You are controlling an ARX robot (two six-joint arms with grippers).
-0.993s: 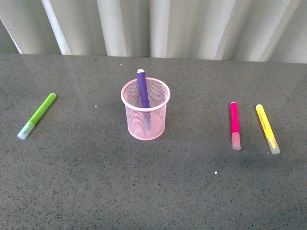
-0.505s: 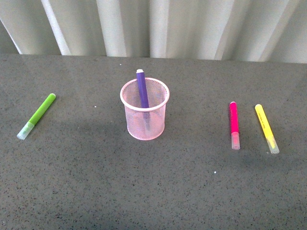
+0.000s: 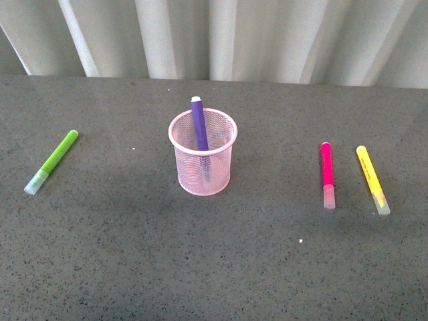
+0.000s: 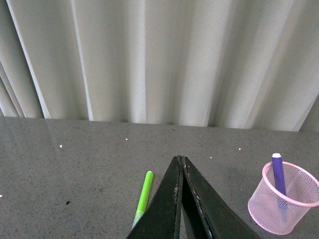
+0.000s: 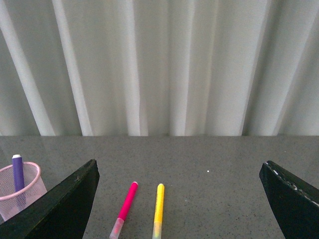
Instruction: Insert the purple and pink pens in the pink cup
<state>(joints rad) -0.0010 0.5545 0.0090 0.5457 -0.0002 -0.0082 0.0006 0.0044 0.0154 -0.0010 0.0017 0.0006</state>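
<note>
Our left gripper point(image 4: 180, 162) is pressed shut with its two dark fingers meeting at the tips and nothing between them. It hangs above the table with the green marker point(image 4: 144, 195) just beyond it. Our right gripper point(image 5: 179, 169) is spread wide, its fingers point(image 5: 75, 199) at opposite edges of the wrist view, and holds nothing.

We look across a dark grey, finely speckled table point(image 3: 200, 267), matte, with a few tiny white specks point(image 3: 301, 241) scattered on it. Behind its far edge a white pleated curtain point(image 3: 267, 40) closes off the whole background in vertical folds.

At the left the green marker point(image 3: 52, 161) lies slanted, its frosted cap towards us. Near the middle stands the pink cup point(image 3: 217, 175), upright, and the purple pen point(image 3: 199, 127) is inside it, leaning towards the far rim with its white end poking above. Well to the right the pink pen point(image 3: 327, 170) lies flat on the table, outside the cup, cap end nearest us. Just beside it, apart and almost parallel, lies the yellow marker point(image 3: 371, 177), also cap towards us.
</note>
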